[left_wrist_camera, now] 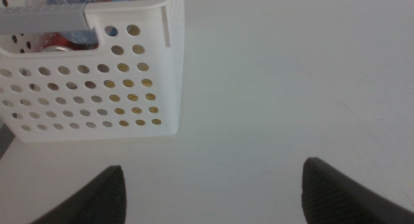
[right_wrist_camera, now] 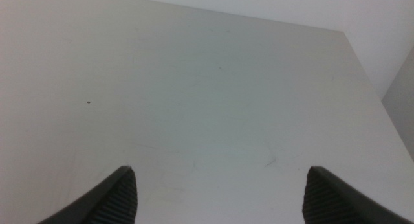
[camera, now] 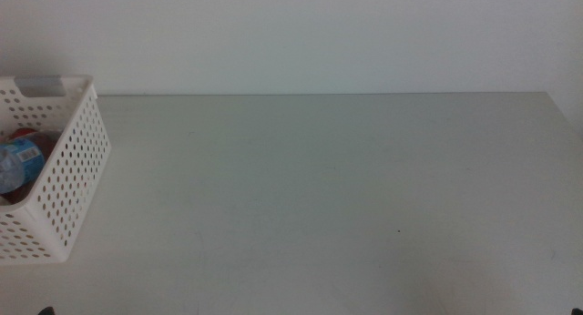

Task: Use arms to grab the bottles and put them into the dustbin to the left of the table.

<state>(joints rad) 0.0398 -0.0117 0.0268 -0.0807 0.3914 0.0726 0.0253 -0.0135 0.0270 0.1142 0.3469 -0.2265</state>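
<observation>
The desk [camera: 346,187] looks bare. The bottles [camera: 18,165] lie in the bin [camera: 68,169]. Left gripper [left_wrist_camera: 213,188] and right gripper [right_wrist_camera: 220,191] are spread, holding nothing. The job looks done; the arms can rest.

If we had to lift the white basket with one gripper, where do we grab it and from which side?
Grip the dustbin at the grey handle slot in its rim, coming down from above with one jaw inside and one outside the wall. The rim is thin and upright there; the perforated walls give no edge. The left gripper, open, is nearest; the right gripper waits, open.
</observation>
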